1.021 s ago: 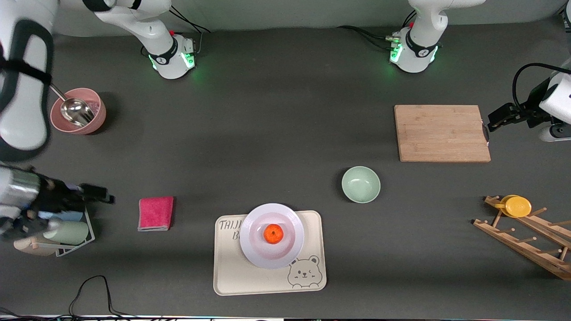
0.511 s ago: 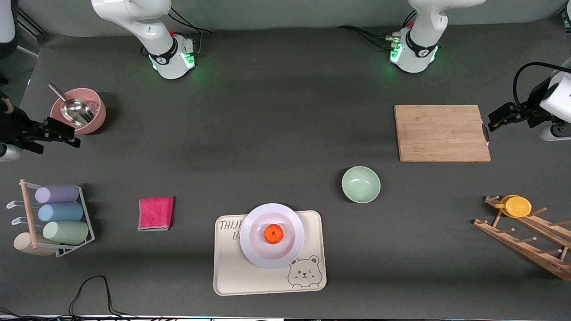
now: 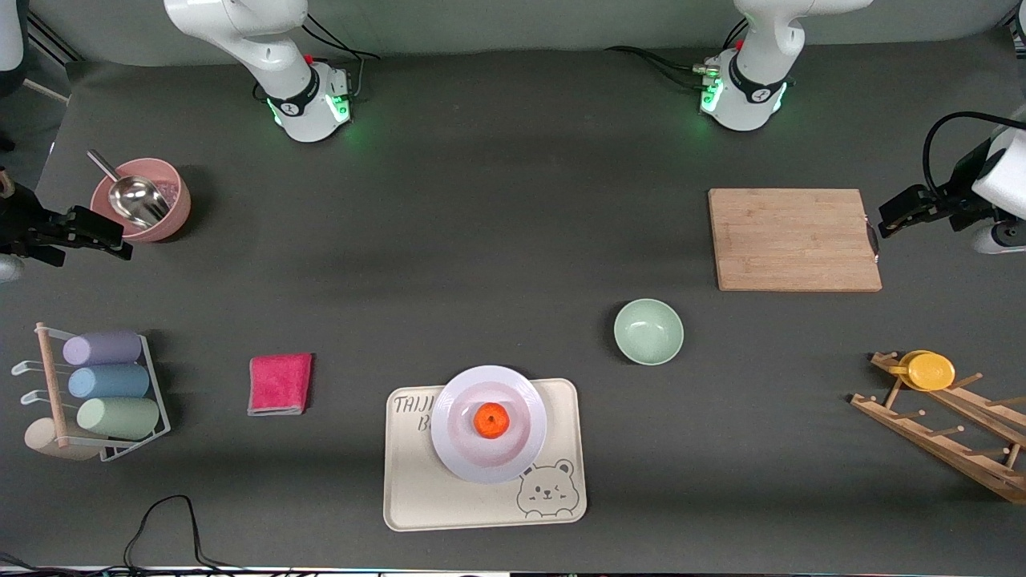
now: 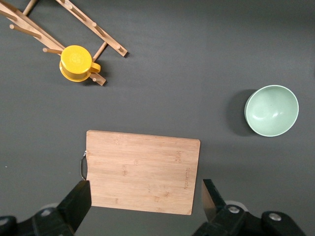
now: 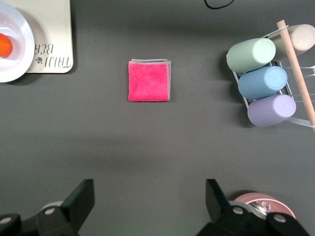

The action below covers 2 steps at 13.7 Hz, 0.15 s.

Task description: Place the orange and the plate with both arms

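The orange lies in the middle of the white plate, which sits on the cream bear-print tray near the front camera. The orange and the plate also show at the edge of the right wrist view. My right gripper is open and empty, up in the air beside the pink bowl; in its wrist view it is over bare table. My left gripper is open and empty, over the cutting board's edge at the left arm's end of the table, as its wrist view shows.
A wooden cutting board and a pale green bowl lie toward the left arm's end. A wooden rack with a yellow cup stands nearer the camera. A pink cloth and a rack of cups lie toward the right arm's end.
My right arm has swung up from over the cup rack to beside the pink bowl, uncovering the rack. My left gripper has barely moved. The orange and plate are still.
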Tool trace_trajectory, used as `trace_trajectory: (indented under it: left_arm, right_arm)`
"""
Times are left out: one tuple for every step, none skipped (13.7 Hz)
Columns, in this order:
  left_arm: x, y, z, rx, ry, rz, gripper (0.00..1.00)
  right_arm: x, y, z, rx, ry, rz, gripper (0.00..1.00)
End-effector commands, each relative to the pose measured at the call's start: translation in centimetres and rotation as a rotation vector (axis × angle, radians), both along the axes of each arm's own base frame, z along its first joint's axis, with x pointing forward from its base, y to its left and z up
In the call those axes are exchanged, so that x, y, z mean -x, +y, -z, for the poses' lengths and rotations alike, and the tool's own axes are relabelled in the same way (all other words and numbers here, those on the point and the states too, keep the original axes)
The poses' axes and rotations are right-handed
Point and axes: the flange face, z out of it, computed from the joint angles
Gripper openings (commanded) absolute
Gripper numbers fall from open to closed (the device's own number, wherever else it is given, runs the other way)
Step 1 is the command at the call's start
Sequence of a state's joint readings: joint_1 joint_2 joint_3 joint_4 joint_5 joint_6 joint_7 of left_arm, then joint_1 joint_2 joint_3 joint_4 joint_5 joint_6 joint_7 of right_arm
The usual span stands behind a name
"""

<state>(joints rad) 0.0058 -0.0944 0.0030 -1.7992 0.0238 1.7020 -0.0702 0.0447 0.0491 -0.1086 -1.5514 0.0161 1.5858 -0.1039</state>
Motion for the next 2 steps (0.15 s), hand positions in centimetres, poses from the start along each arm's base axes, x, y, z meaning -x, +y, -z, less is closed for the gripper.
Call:
trace_trajectory:
  left_arm:
    - [0.35,0.15,-0.28,-0.005,-0.007,0.020,1.00]
    - [0.38,0.15,-0.19,-0.005,-0.004,0.018,1.00]
  right_arm:
    - [0.52,0.29,-0.36,0.024,0.010,0.024,1.00]
    - [0.52,0.21,-0.36,0.024,0.010,0.026,1.00]
